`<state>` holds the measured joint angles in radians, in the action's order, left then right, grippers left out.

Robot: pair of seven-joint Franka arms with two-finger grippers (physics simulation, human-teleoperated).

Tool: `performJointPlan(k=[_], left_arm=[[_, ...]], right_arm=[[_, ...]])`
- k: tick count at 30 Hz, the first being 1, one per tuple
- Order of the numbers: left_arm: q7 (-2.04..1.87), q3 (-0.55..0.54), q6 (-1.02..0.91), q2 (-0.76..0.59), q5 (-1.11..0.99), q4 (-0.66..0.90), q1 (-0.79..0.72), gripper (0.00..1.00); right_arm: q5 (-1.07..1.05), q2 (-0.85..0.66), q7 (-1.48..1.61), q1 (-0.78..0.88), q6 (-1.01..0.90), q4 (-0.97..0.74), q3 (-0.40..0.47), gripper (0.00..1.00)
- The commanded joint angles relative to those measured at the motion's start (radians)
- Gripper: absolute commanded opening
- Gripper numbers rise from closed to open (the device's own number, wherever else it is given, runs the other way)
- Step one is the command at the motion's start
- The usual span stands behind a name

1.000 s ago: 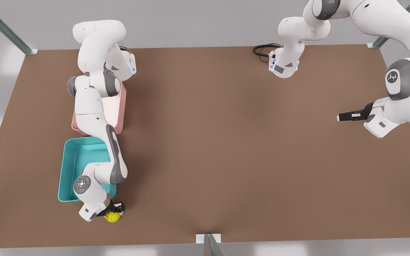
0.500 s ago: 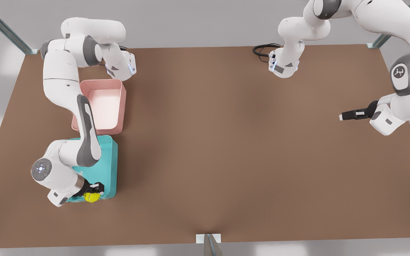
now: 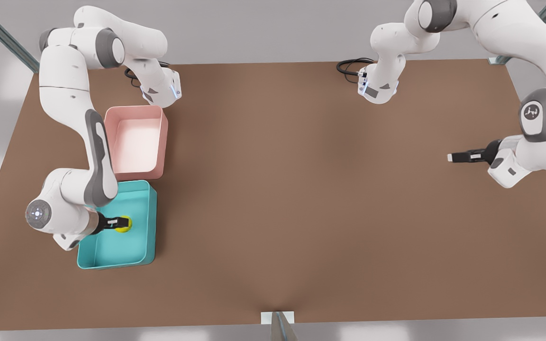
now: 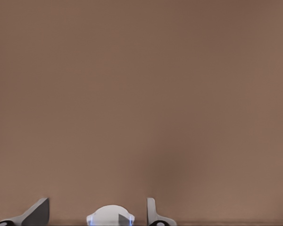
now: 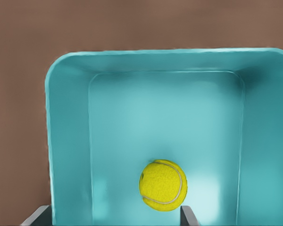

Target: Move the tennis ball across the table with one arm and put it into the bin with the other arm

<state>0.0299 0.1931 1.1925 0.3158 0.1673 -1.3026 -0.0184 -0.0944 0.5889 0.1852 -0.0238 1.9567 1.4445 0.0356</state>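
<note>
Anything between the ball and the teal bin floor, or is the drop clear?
Nothing visible. The tennis ball is below the right tool, inside the bin walls, over its bare floor. The pink tub stands beside the bin, off the path. The left tool waits across the table.

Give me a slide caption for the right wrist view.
Right gripper open above the teal bin, tennis ball below its fingertips.

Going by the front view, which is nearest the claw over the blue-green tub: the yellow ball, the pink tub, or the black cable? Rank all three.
From the right gripper:
1. Tennis ball, below its fingertips, in the bin.
2. Pink tub, beside the bin.
3. Black cable, far across the table.
</note>
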Motion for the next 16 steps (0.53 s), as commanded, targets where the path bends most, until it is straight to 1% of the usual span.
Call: performJointPlan(k=[1, 3, 4, 5, 6, 7, 8, 11, 13, 16], left_arm=[[0.001, 0.0, -0.033, 0.0, 0.011, 0.0, 0.003, 1.0], [0.001, 0.0, -0.03, 0.0, 0.008, 0.0, 0.002, 1.0], [0.002, 0.0, -0.028, 0.0, 0.006, 0.002, 0.002, 1.0], [0.002, 0.0, -0.033, 0.0, 0.006, 0.0, 0.002, 1.0], [0.002, 0.0, -0.034, -0.001, 0.006, 0.0, 0.002, 1.0], [0.002, 0.0, -0.034, -0.001, 0.006, 0.002, 0.002, 1.0], [0.001, 0.0, -0.033, -0.001, 0.006, 0.0, 0.002, 1.0], [0.001, 0.0, -0.034, -0.001, 0.006, 0.0, 0.002, 1.0], [0.002, 0.0, -0.034, -0.001, 0.006, 0.0, 0.002, 1.0], [0.002, 0.0, -0.034, -0.001, 0.004, 0.0, 0.002, 1.0]], right_arm=[[-0.005, 0.018, -0.173, 0.015, -0.151, -0.117, 0.0, 1.0], [0.05, 0.022, -0.21, 0.018, -0.266, -0.211, 0.004, 1.0], [0.055, -0.004, -0.208, 0.018, -0.315, -0.228, 0.007, 1.0], [0.11, -0.035, -0.201, 0.019, -0.364, -0.251, 0.009, 1.0], [0.217, -0.119, -0.208, 0.051, -0.42, -0.251, -0.002, 1.0], [0.219, -0.126, -0.208, 0.05, -0.42, -0.248, -0.005, 1.0], [0.205, -0.175, -0.205, 0.038, -0.424, -0.225, -0.006, 1.0], [0.197, -0.376, -0.236, 0.018, -0.424, -0.018, -0.008, 1.0], [0.191, -0.449, -0.245, 0.016, -0.42, 0.06, -0.008, 1.0], [0.191, -0.46, -0.237, 0.01, -0.423, 0.068, -0.008, 1.0]])
